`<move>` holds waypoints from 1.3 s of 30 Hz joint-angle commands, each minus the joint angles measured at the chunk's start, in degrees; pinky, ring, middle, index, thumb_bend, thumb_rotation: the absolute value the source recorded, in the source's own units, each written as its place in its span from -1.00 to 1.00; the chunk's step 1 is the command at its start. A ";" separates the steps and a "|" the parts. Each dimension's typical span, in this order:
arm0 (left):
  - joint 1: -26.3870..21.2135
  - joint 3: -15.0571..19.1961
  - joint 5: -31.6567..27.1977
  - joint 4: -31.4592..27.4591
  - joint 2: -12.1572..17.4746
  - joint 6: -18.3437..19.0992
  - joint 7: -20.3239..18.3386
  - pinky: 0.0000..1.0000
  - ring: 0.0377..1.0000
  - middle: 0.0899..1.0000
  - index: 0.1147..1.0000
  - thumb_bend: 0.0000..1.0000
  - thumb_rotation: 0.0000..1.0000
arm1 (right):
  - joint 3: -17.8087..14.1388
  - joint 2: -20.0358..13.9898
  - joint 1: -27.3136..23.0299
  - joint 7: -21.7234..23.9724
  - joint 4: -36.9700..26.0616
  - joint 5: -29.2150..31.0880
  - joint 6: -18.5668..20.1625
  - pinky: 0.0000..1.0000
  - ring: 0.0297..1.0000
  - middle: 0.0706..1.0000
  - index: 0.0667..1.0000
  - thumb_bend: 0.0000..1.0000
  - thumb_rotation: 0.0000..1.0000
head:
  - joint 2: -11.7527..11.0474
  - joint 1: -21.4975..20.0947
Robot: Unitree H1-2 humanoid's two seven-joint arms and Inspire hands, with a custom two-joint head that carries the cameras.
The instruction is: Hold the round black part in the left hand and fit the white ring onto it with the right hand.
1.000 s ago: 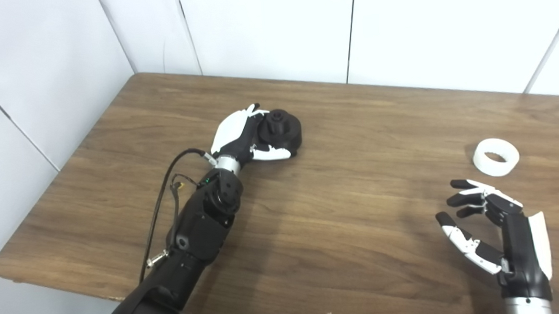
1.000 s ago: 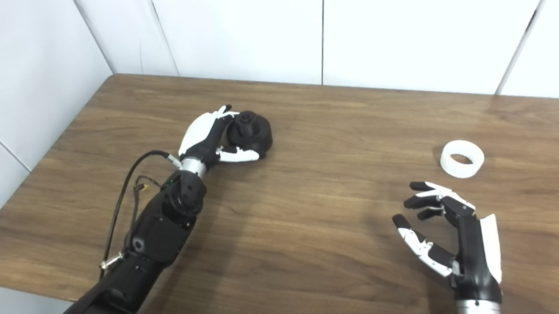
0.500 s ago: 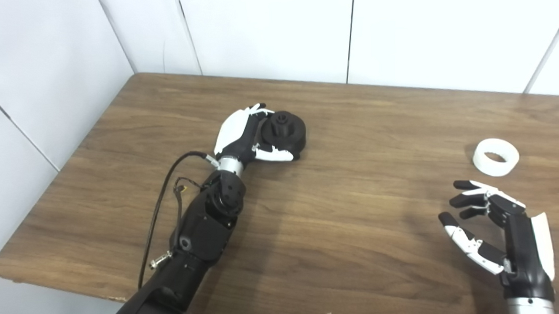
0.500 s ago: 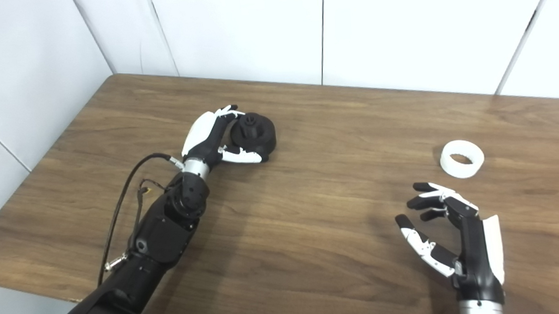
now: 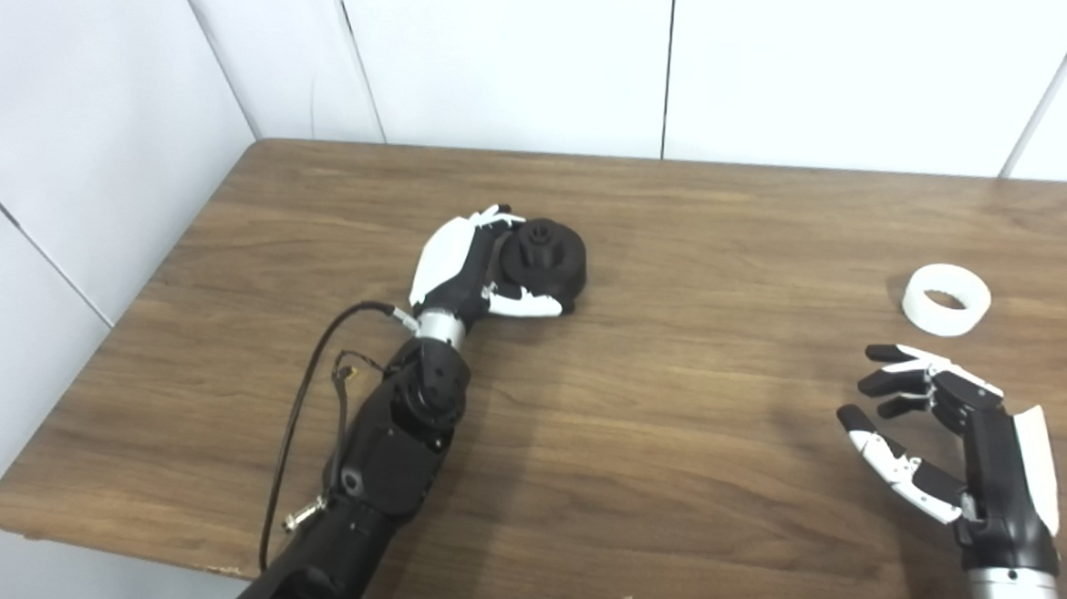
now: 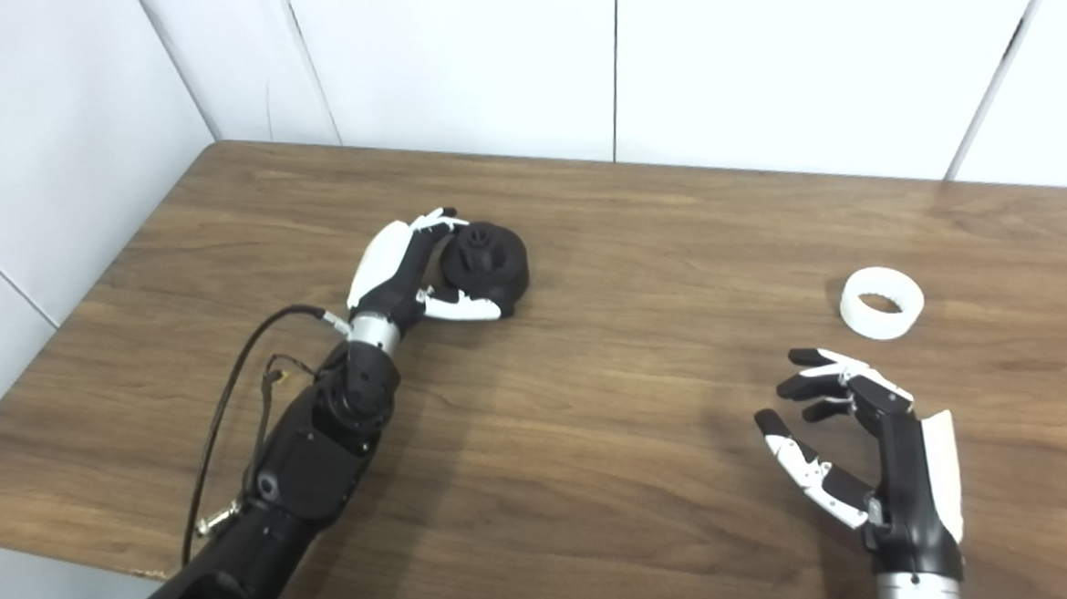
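L hand (image 5: 459, 267) hides black part's (image 5: 545, 255) left.

Left hand (image 6: 404, 274) sits left of center in the frame, fingers curled round the round black part (image 6: 486, 258), which looks like it's resting on the wooden table (image 6: 595, 424). White ring (image 6: 882, 302) lies flat over at the right. Right hand (image 6: 856, 447) is in the lower right just below it, fingers spread, holding nothing.
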 commanded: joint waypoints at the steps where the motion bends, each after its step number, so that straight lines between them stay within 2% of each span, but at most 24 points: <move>1: 0.57 -0.92 0.30 -1.49 -0.08 -0.29 -1.13 0.83 0.93 0.85 0.09 0.71 -0.56 | -0.37 2.91 1.19 -0.12 -1.79 -0.15 -0.92 -0.03 0.15 0.37 -0.07 0.00 -0.66 | 0.03 0.08; 6: 3.23 -2.27 0.30 -4.55 -0.59 -0.09 -2.44 0.82 0.93 0.85 0.10 0.70 -0.60 | -0.24 3.33 1.17 -0.08 -2.27 -0.28 -0.20 -0.03 0.15 0.36 -0.07 0.00 -0.67 | 0.30 -0.79; 14: 7.57 -5.12 0.63 -9.19 -0.35 -1.57 -4.93 0.81 0.92 0.85 0.09 0.74 -0.52 | 0.17 3.91 1.03 -0.31 -2.56 -0.92 0.04 -0.03 0.15 0.36 -0.07 0.00 -0.66 | 0.85 -2.62; 18: 9.42 -6.34 0.91 -12.25 -0.17 -1.69 -5.89 0.87 0.92 0.85 0.08 0.75 -0.51 | 0.50 4.19 0.92 -0.20 -2.84 -1.32 0.84 -0.03 0.15 0.37 -0.07 -0.01 -0.66 | 1.08 -3.43; 23: 12.40 -8.75 2.20 -18.47 0.21 -1.51 -8.52 0.96 0.95 0.87 0.10 0.73 -0.48 | 0.98 4.19 0.65 -0.17 -2.73 -1.58 1.02 -0.04 0.14 0.36 -0.07 -0.01 -0.66 | 1.27 -4.61; 29: 15.46 -10.72 2.43 -24.31 -0.22 -1.19 -11.91 0.93 0.94 0.89 0.12 0.74 -0.49 | 1.41 4.34 0.42 -0.36 -2.94 -2.17 1.33 -0.04 0.13 0.36 -0.07 -0.01 -0.66 | 1.57 -5.71; 34: 17.50 -12.62 4.18 -27.96 -0.63 -0.38 -14.56 0.96 0.96 0.89 0.13 0.78 -0.42 | 1.89 4.77 0.38 -0.43 -3.76 -3.22 2.72 -0.05 0.12 0.36 -0.07 -0.01 -0.66 | 2.06 -7.21; 39: 18.86 -13.82 5.33 -29.93 -1.02 -0.92 -15.74 0.99 0.97 0.88 0.12 0.80 -0.47 | 2.44 5.19 0.21 -0.46 -4.36 -3.45 3.66 -0.04 0.13 0.36 -0.07 -0.01 -0.66 | 2.58 -8.70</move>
